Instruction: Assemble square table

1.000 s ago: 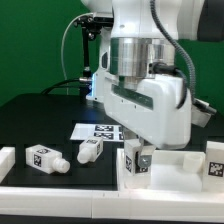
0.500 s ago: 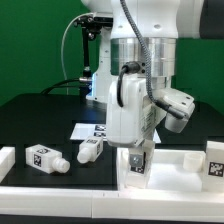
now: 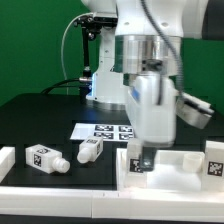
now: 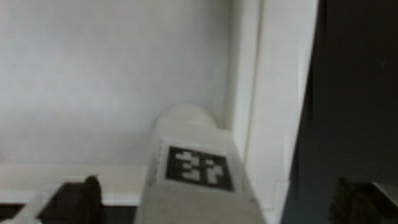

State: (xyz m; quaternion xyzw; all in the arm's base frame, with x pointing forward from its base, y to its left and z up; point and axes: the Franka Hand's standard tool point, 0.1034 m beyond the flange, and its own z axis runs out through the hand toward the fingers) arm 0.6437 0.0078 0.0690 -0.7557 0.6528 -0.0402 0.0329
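Note:
The square table's white top [image 3: 176, 166] lies at the exterior view's right, and its flat face [image 4: 98, 90] fills much of the wrist view. One tagged white leg [image 3: 139, 160] [image 4: 199, 165] stands upright on the top's corner. My gripper [image 3: 140, 156] [image 4: 219, 205] hangs straight over this leg, open. Its dark fingertips [image 4: 75, 201] stand on either side of the leg with a gap on each side. Two more legs [image 3: 42, 157] [image 3: 90, 150] lie on the black table at the left. Another tagged leg [image 3: 214, 161] stands at the far right.
The marker board [image 3: 102, 130] lies flat behind the table top. A long white rail [image 3: 60, 186] runs along the front edge, with a raised white end block [image 3: 5, 158] at its left. A lamp and cables [image 3: 88, 55] stand at the back.
The wrist has turned about its upright axis over the leg. The jaws have opened and let go of the leg, which stays standing on the top.

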